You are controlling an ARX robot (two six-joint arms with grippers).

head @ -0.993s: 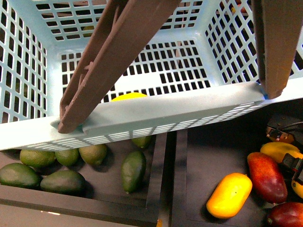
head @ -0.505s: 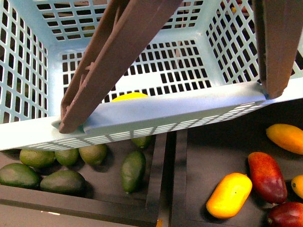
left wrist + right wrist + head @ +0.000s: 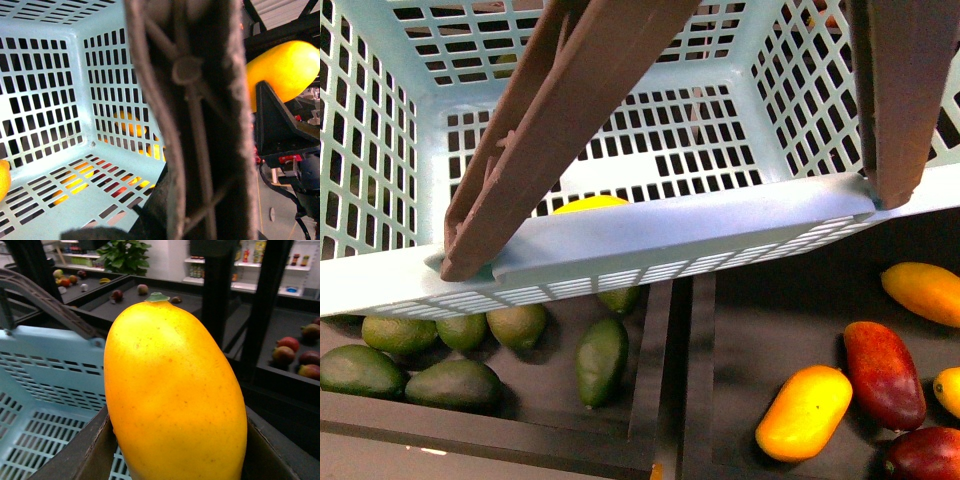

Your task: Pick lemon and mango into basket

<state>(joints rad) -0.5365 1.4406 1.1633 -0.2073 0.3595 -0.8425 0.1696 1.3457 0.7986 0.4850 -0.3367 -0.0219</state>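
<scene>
Your right gripper is clamped on the mango, with a finger pressed to each flank. The arm holds the fruit raised, just beside the basket, whose slotted floor shows past it. The lemon lies inside the basket, behind the near wall. For your left gripper, the brown handle fills that wrist's camera, so you cannot tell whether its jaws are parted or closed.

A grocery shop's produce section: black display bins of green avocados and red and yellow fruit, a mint shopping basket, and, past the right claw and its mango, more fruit bins, stocked shelves and a potted plant.
</scene>
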